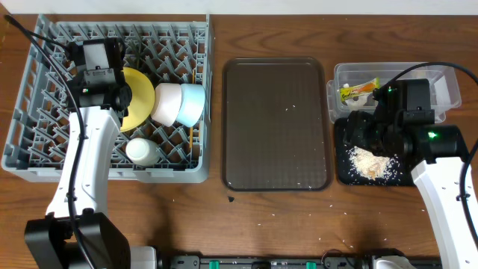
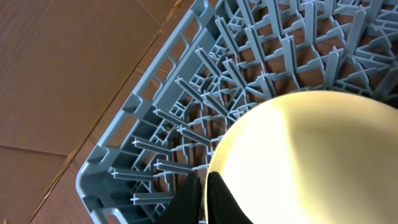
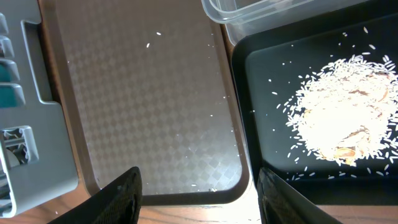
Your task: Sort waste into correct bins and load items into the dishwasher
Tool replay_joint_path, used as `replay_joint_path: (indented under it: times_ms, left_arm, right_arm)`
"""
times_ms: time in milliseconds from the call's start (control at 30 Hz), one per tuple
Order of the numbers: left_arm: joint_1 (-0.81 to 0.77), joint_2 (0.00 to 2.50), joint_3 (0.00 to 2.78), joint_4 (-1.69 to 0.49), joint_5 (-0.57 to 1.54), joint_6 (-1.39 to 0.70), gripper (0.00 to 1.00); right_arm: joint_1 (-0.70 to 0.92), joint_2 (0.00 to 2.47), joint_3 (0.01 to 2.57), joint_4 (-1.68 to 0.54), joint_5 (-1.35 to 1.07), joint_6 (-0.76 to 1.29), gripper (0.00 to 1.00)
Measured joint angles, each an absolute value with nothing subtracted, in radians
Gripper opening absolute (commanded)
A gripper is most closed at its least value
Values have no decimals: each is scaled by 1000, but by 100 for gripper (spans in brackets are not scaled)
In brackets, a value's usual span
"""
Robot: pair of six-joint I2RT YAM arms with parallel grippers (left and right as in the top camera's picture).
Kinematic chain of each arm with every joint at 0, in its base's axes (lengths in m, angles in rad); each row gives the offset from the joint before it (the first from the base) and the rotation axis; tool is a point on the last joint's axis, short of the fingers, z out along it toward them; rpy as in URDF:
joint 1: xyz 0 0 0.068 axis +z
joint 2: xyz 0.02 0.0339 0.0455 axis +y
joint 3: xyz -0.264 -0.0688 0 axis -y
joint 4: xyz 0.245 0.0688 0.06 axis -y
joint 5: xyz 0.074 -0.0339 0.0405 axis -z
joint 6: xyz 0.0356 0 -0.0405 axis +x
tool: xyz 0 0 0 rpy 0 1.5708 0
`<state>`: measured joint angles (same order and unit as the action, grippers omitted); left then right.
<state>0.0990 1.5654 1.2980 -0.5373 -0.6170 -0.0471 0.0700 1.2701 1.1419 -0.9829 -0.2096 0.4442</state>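
Yellow plate (image 2: 298,155) rim among rack (image 2: 99,174) pegs (image 2: 163,148)

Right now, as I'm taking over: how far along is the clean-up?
Nearly done. Wrapper in the clear box, rice in the black tray; white bowl, blue bowl, cup and chopsticks are in the rack. In hand: left tool pinches the plate, standing in the rack; right tool open, empty. To do: letting go, plus stray grains on the brown tray.
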Motion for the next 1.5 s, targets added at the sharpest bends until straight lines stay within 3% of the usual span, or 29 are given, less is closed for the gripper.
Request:
replay_joint_path:
  times_ms: [67,100,133,267,533,800,900,1067,1200,1333,1500]
  left_arm:
    - [101,1565,1298,-542,-617,-58,24]
    - [103,1565,1298,-547,-615,-77,36]
    - [112,1565,1298,-557,-604,-101,40]
    - [217,1566,1298,-606,-430,-188,47]
    - [582,1568,1298,-659,111,-319,60]
    - [673,1608,1298,-625,355,-341,59]
    - [665,1679,1298,-617,403,-340,52]
    - [667,1768,1301,-605,484,-339,49]
    - [664,1799,1300,-605,529,-329,38]
    - [663,1813,1298,-602,548,-324,41]
    - [663,1812,1298,-591,572,-316,38]
  right_arm:
    - [70,1270,1142,-983,-210,444,58]
    - [70,1270,1142,-983,-210,444,57]
    - [70,1270,1142,-983,-210,444,58]
    - [70,1270,1142,-986,-210,444,58]
    - [70,1270,1142,-986,-210,444,59]
    - [70,1270,1142,-982,-210,444,59]
    - [70,1270,1142,-982,-210,444,59]
    - [70,1270,1142,-981,-210,444,59]
    - [70,1270,1142,-979,-210,444,59]
    - [70,1270,1142,-979,-210,445,59]
    - [70,1270,1142,-979,-210,445,59]
